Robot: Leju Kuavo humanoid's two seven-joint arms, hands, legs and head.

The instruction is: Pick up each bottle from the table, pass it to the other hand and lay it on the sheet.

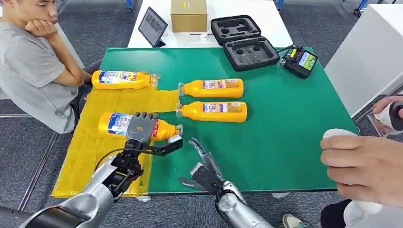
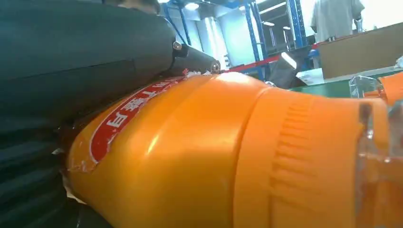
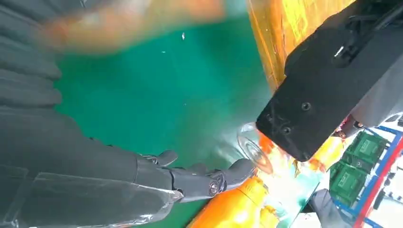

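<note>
Left hand: your left hand point(image 1: 141, 129) grips the orange plastic bottle with the blue-and-white label point(image 1: 124, 126), fingers wrapped over its middle; the bottle lies sideways over the yellow sheet point(image 1: 88, 149), clear cap toward the right hand.
Right hand: your right hand point(image 1: 205, 170) is over the green table mat point(image 1: 285, 118) just beside that cap, fingers spread apart, holding nothing.
On sheet: a second orange bottle point(image 1: 122, 80) lies at the far edge.
Off sheet: two more orange bottles point(image 1: 213, 88) point(image 1: 214, 111) lie side by side on the mat, caps at the sheet's edge.
Bystanders: one seated person point(image 1: 33, 66) on your left; a person's hand point(image 1: 363, 168) near right.
</note>
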